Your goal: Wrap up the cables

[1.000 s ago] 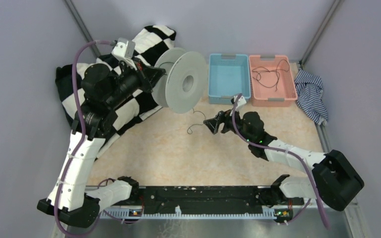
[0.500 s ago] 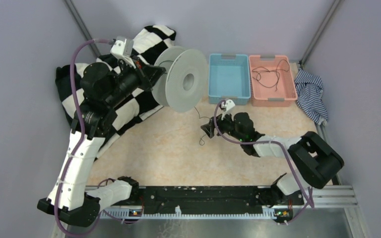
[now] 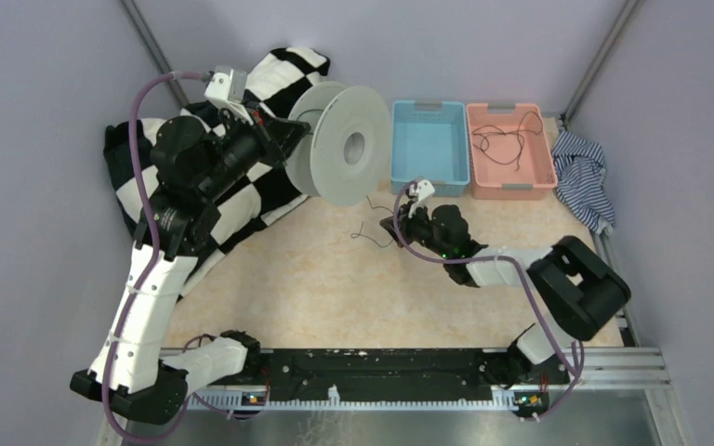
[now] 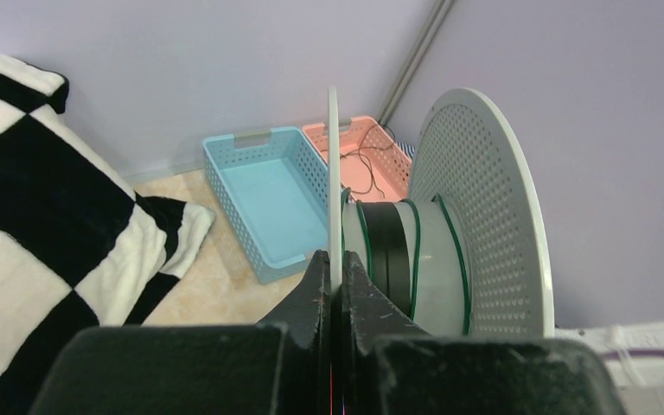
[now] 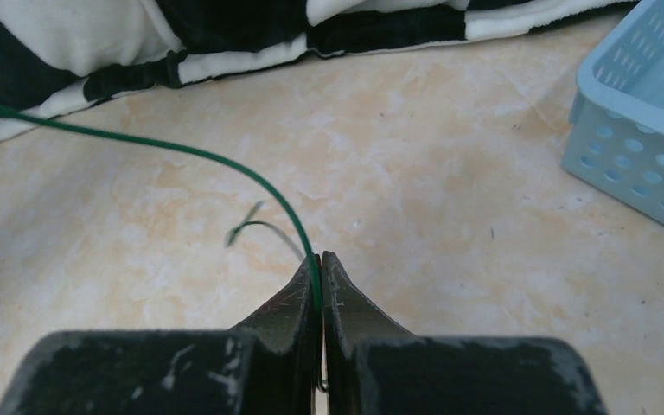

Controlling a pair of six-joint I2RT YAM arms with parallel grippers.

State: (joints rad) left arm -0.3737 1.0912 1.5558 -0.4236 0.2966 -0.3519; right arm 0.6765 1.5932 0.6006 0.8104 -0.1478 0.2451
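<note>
Right gripper (image 5: 320,259): jaws closed all the way, nipping the thin cable (image 5: 181,151) behind the tips. From there the cable arcs off toward 10 o'clock in the wrist view, low over the table (image 3: 316,279). A short loose tail curls just past the tips.

Left gripper (image 4: 335,259): clamped tight on the near rim of the spool (image 3: 335,172), holding it on edge. A few turns are on the hub. From above, the right gripper sits at 5 o'clock from the spool.

Far side, about 3 o'clock of the spool: more cables (image 3: 497,139) in the pink basket (image 3: 511,189).

Risks, my judgement:
- thin cable, so it may slip out under pull
- the slack arc could snag the checked cloth (image 3: 242,204) or ride over the rim instead of onto the hub
- a hard tug may twist the spool in the left jaws
</note>
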